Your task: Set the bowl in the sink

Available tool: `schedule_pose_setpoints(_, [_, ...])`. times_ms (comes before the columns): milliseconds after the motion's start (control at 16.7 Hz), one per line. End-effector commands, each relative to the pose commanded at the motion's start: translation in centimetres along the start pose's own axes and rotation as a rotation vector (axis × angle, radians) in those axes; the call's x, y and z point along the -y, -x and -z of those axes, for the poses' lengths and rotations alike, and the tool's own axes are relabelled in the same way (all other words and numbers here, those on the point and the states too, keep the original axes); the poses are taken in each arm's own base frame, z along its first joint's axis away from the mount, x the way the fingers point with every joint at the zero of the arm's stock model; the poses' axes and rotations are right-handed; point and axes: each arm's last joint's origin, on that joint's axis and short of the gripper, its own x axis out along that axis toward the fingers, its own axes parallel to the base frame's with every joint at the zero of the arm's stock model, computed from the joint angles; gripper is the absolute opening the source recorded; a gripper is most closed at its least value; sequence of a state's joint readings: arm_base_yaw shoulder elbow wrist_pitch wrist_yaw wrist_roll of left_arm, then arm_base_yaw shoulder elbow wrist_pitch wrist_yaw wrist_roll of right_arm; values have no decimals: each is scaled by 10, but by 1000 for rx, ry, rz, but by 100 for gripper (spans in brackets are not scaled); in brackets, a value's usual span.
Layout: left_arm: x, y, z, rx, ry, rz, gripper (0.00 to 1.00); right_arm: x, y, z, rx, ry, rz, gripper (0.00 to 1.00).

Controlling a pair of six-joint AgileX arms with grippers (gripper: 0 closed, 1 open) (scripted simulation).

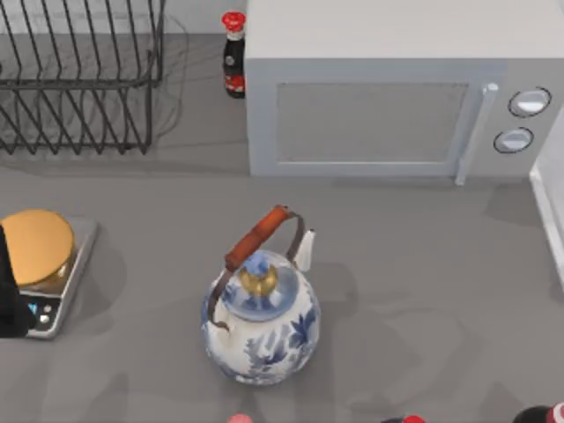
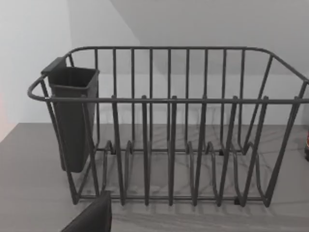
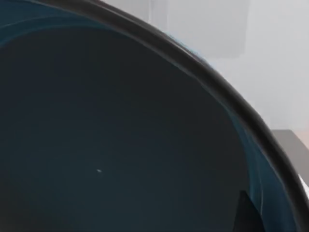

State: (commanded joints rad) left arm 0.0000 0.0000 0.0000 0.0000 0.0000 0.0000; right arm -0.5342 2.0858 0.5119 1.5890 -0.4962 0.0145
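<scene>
The bowl (image 3: 120,145) is very close in the right wrist view: a dark teal-blue inside under a thin dark rim, tilted against a pale wall. My right gripper (image 3: 252,218) is shut on the bowl, and one dark finger (image 3: 245,215) lies on the inner wall just below the rim. The sink's white rim (image 1: 548,207) runs along the table's right edge in the top view. My left gripper (image 1: 11,304) is parked at the table's left edge beside the scale.
A blue-and-white kettle (image 1: 261,319) with a brown handle stands mid-table. A microwave (image 1: 388,97) and a sauce bottle (image 1: 233,55) stand at the back. A wire dish rack (image 2: 169,130) is at the back left. A scale with a gold disc (image 1: 37,251) sits at the left.
</scene>
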Motion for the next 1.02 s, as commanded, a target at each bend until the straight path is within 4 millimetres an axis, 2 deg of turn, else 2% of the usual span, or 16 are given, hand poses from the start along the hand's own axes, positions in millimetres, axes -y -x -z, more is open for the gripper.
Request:
schedule_pose_setpoints(240, [0,0,0,0,0,0,100,-6,7,24,-6,-4,-4,0])
schedule_pose_setpoints(540, [0,0,0,0,0,0,100,-6,7,26,-6,-5,-4,0])
schedule_pose_setpoints(1020, [0,0,0,0,0,0,100,-6,7,26,-6,-5,-4,60])
